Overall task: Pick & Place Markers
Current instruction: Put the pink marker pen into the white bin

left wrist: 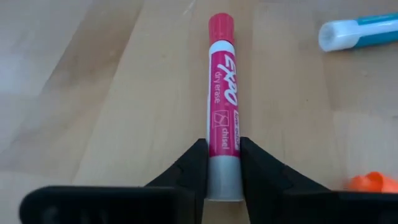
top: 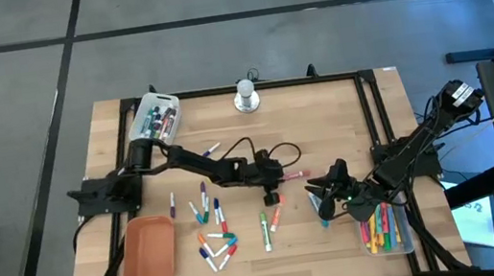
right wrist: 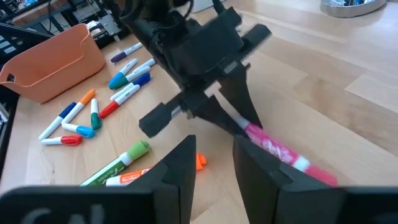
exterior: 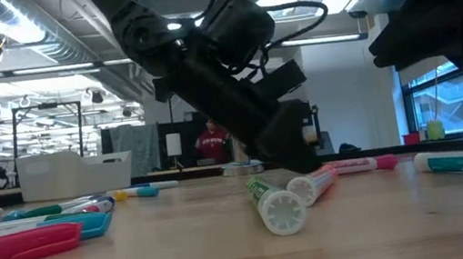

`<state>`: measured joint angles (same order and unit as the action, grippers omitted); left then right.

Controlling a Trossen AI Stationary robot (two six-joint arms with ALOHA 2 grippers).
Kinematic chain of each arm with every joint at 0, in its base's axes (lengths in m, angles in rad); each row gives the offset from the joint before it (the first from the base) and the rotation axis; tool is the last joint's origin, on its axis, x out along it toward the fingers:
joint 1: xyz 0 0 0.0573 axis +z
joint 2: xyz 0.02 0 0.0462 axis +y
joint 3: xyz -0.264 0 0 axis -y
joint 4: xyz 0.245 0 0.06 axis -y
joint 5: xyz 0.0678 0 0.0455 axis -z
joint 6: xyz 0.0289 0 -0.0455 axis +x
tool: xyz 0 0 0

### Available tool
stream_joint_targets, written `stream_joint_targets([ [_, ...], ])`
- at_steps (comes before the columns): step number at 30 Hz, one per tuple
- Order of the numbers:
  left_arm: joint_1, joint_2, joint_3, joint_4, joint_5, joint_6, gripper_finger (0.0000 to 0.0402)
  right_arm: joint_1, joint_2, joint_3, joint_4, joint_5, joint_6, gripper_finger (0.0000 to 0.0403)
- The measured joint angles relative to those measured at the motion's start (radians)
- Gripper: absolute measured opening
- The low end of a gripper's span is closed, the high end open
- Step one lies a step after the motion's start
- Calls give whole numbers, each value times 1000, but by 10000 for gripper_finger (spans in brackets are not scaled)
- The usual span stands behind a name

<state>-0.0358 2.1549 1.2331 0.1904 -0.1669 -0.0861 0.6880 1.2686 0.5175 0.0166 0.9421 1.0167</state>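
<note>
Many markers [top: 212, 230] lie scattered on the wooden table between the arms. A pink marker [left wrist: 222, 87] with a pink cap lies flat near the table's middle [top: 293, 175]. My left gripper [left wrist: 224, 163] reaches in from the table's left and is shut on this marker's rear end. My right gripper [right wrist: 214, 168] hovers open just right of it, above a blue marker [top: 320, 207], and touches nothing. A green marker [exterior: 265, 200] and an orange-tipped one [exterior: 312, 186] lie side by side, nearer the table's near edge. My left gripper pinches the pink marker between its two fingers [left wrist: 186, 168] at the pale rear end of the barrel [left wrist: 224, 177], opposite the cap. The fingers slant down from the table's left and lie along the marker. The marker points away toward the right, level with the table.
An orange tray [top: 147, 254] sits at the near left. A clear tray [top: 155, 117] with markers stands at the far left, another clear tray [top: 386, 230] with markers at the near right. A metal stand [top: 246, 97] is at the far edge.
</note>
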Motion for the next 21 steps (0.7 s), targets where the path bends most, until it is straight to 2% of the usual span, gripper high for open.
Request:
stream_joint_targets([
  [4,-21,-73,-6,-161,-121,-19,68,3,0,0,-3,0,-3,106],
  [9,-97,-226,-21,-495,-437,-65,71,16,0,0,-7,0,-3,106],
  [11,-108,-302,-57,-602,-496,-123,70,21,0,0,-7,0,-3,106],
  [17,-81,-600,-284,-797,-639,-311,71,39,0,0,-2,12,4,106],
  [21,24,-822,-462,-866,-665,-396,71,39,0,0,1,34,4,106],
])
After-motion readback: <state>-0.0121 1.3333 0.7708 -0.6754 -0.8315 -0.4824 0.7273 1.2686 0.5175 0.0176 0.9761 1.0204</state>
